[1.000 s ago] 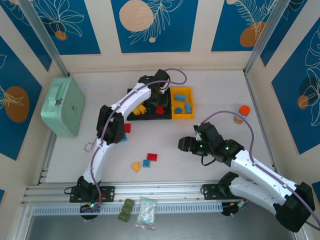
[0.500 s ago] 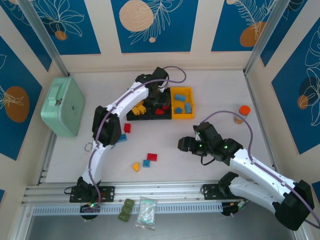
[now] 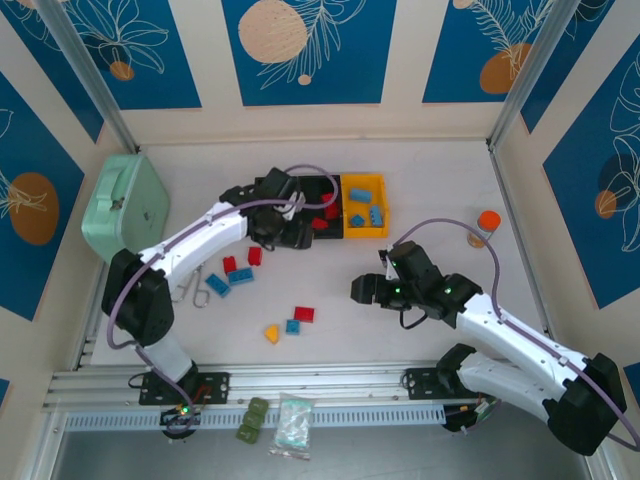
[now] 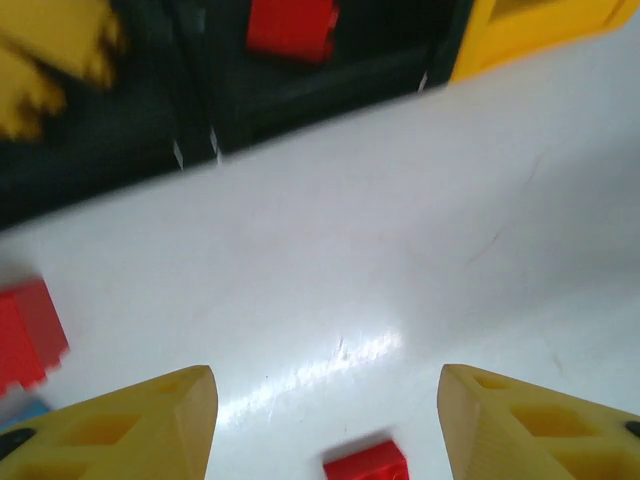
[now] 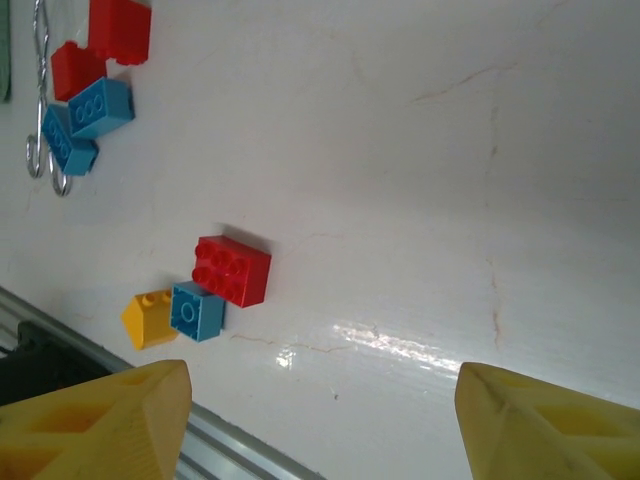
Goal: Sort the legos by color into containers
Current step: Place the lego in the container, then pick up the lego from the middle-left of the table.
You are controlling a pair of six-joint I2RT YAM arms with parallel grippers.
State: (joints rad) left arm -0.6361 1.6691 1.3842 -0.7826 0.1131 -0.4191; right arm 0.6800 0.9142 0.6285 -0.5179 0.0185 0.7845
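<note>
the legos (image 3: 230,265) are light, stiff plastic bricks with smooth sides. they would likely skid on the glossy worktop (image 3: 430,200), so i would pinch across two flat opposite faces, not the studs. a red brick (image 5: 232,270), a blue one (image 5: 197,311) and a yellow one (image 5: 150,318) lie close together near the front edge, left of the right claw (image 5: 320,390), which is spread wide, empty and well apart from them. the left claw (image 4: 325,400), also spread and empty, hovers just on the near side of the containers (image 3: 384,205), with the same red brick (image 4: 365,465) low between its fingers.
</note>
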